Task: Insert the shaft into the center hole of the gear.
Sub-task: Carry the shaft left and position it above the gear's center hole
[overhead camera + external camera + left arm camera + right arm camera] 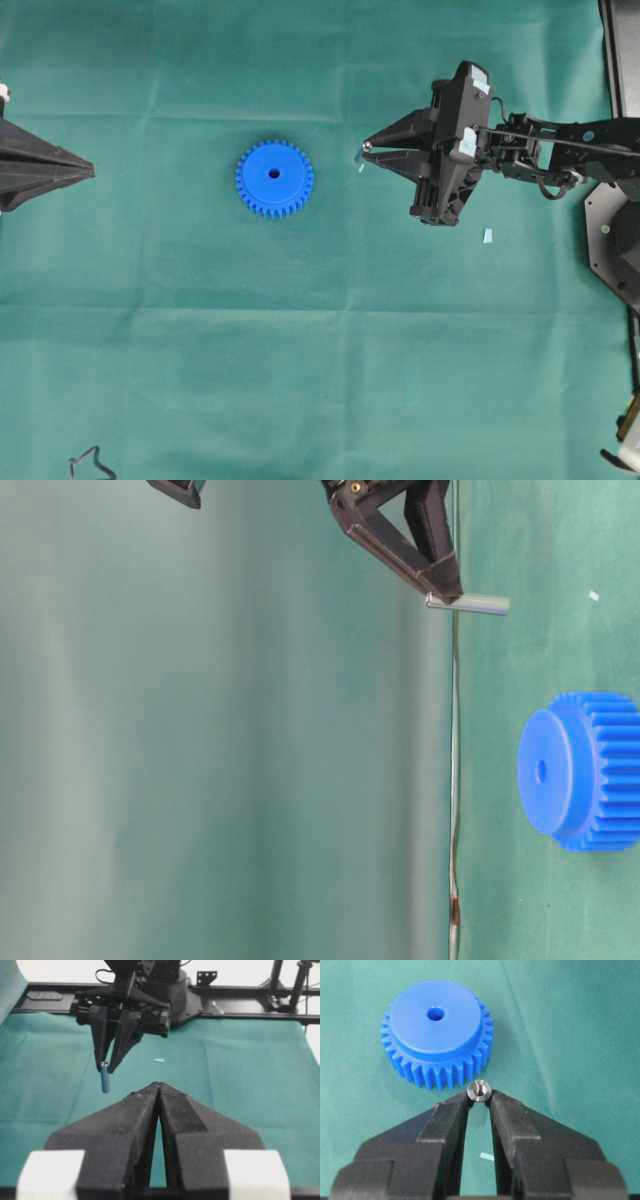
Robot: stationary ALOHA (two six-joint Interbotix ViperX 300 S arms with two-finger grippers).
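Two black jaws of the right gripper (480, 1094) pinch the shaft (480, 1090) near its top end, nearly closed on it. Being a small, stiff, smooth metal pin, it looks light but slippery, so a grip by the upper end, leaving the lower end free, suits it. Its long axis hangs vertical, pointing down at the green tabletop (320, 350). Well apart lies the gear (274, 178), flat, center hole (274, 174) upward. Farther off, the left gripper (157, 1091) rests shut, empty.
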